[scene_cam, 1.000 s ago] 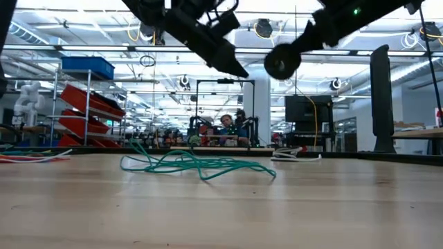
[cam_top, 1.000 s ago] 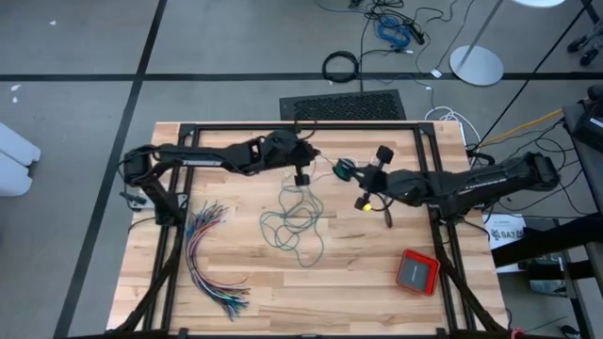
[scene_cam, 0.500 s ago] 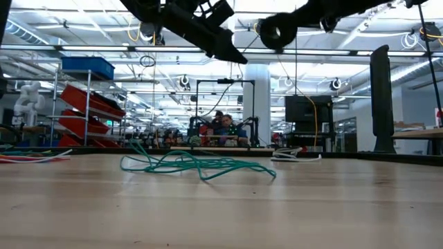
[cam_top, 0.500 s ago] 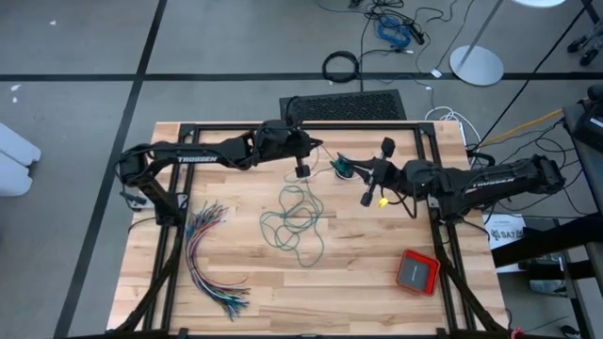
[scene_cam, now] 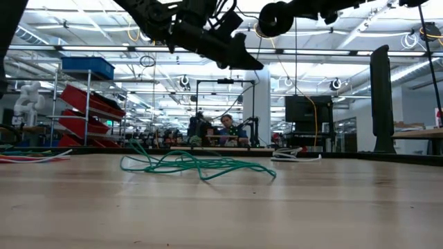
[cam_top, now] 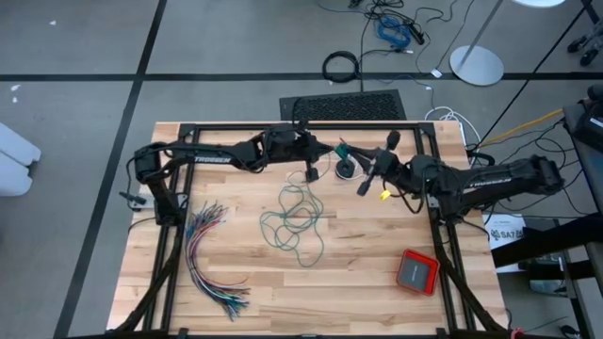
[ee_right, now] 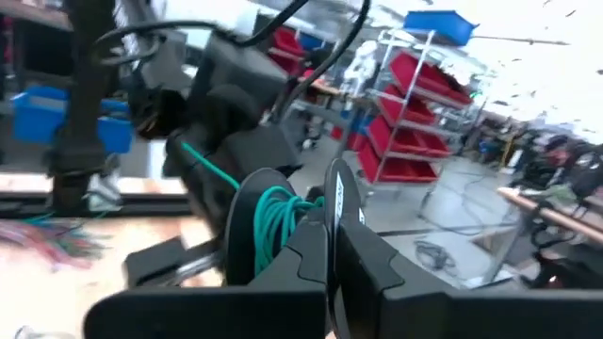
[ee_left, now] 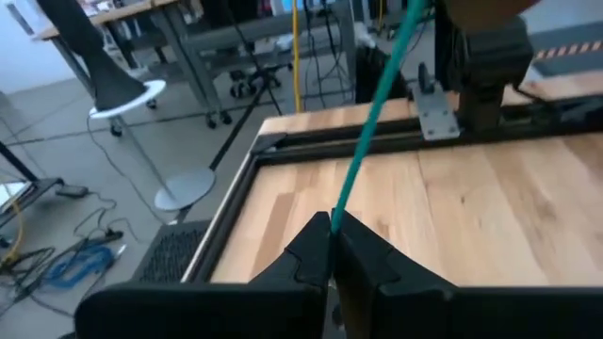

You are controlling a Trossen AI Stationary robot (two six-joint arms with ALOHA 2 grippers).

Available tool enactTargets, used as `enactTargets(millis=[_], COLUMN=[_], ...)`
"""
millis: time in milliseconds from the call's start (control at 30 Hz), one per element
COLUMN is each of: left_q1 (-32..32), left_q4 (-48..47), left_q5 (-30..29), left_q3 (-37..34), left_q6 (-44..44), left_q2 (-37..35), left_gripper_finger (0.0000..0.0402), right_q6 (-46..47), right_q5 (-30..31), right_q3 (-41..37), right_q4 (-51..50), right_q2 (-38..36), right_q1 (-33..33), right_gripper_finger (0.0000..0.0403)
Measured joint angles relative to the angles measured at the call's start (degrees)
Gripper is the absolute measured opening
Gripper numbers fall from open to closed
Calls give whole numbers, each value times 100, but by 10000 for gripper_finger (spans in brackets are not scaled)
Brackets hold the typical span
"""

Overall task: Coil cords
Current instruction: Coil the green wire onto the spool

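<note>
Teal-green cord (cam_top: 294, 221) mostly loose on tabletop (cam_top: 236, 282), one strand taut between left fingers (ee_left: 332, 247) clamped on it and spool gripped in shut right fingers (ee_right: 332, 247), facing close above far edge.

Overhead, straight down on the whole table (cam_top: 283, 282). Low, level across it into the room. Wrists close, sharing the teal-green cord (ee_left: 372, 141).

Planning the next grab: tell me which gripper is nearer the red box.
Right. The right gripper hangs over the table's far middle, closer to the red box at the near right; the left gripper is farther left.
</note>
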Motion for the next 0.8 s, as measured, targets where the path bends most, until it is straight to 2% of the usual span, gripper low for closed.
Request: enactTargets(millis=[133, 233, 400, 800], left_q1=[-120, -231, -298, -362], left_q4=[291, 448, 543, 702], left_q5=[19, -63, -967, -1025], left_q3=[-2, -2, -2, -2], left_q6=[-182, -268, -119, -279], left_q2=[2, 2, 2, 2], left_gripper_finger=[15, 15, 15, 15], right_q6=[-310, -336, -110, -211], right_q5=[310, 276, -173, -165], right_q3=[0, 0, 0, 0], right_q4=[390, 775, 1362, 2438], right_q2=[226, 457, 807, 1207], right_q1=[-88, -241, -453, -835], right_gripper_finger=[1, 1, 0, 0])
